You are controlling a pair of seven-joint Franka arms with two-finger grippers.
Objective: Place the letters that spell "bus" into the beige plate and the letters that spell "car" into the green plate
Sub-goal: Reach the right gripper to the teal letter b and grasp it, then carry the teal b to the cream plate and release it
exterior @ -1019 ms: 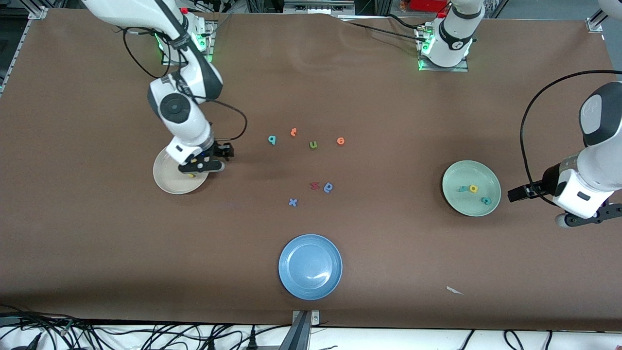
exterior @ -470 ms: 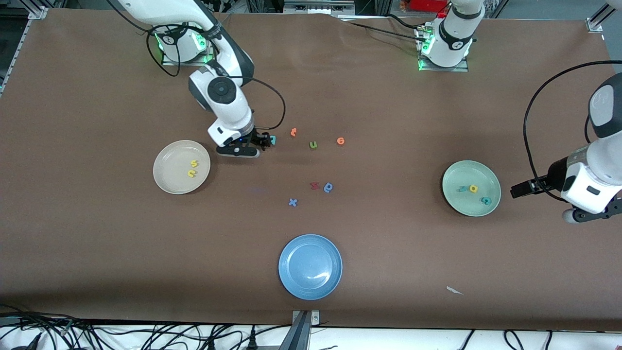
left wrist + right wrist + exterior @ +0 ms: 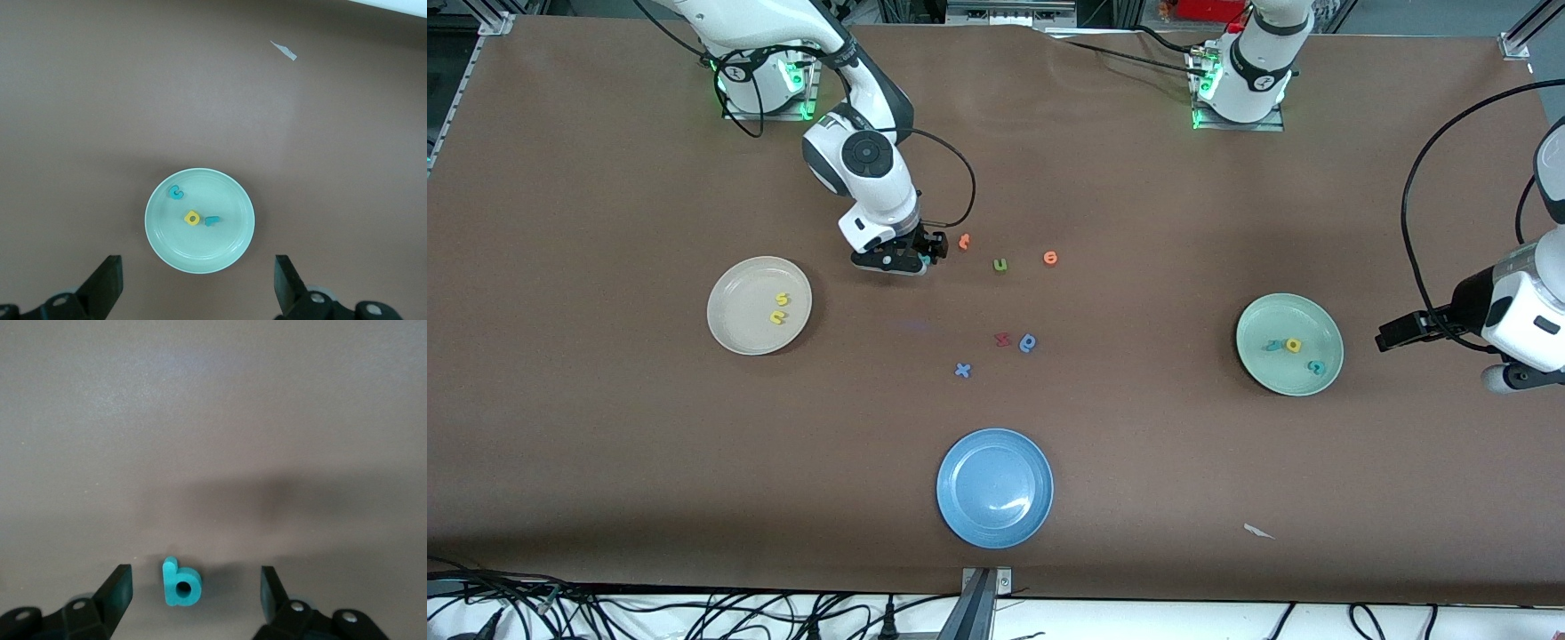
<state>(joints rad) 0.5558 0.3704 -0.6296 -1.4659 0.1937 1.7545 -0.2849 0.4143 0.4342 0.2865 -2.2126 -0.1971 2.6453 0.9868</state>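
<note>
My right claw (image 3: 911, 260) has travelled from over the beige plate (image 3: 729, 333) to the teal b (image 3: 180, 583), which lies flat on the worktop (image 3: 605, 444) at about the 3 o'clock side of that plate, just beside the orange letter (image 3: 964, 241). The claw's fingers (image 3: 117, 590) stand open with the b between them, clear of both; nothing is gripped.

The beige plate, covered by the claw one second ago, is now fully exposed. It holds the yellow s (image 3: 782, 300) and the yellow u (image 3: 777, 316), close together.

My left claw (image 3: 197, 283) has drifted farther toward the left arm's end of the worktop and waits there, fully open and empty, at the 3 o'clock side of the green plate (image 3: 1258, 364). That plate is unchanged: teal c (image 3: 176, 193), yellow a (image 3: 192, 217) and teal r (image 3: 213, 221) lie inside it.

Unchanged on the worktop: olive-green u (image 3: 1000, 264), second orange letter (image 3: 1050, 258), red letter (image 3: 1002, 339), blue rounded letter (image 3: 1028, 342), blue x (image 3: 962, 370), blue plate (image 3: 960, 524).
</note>
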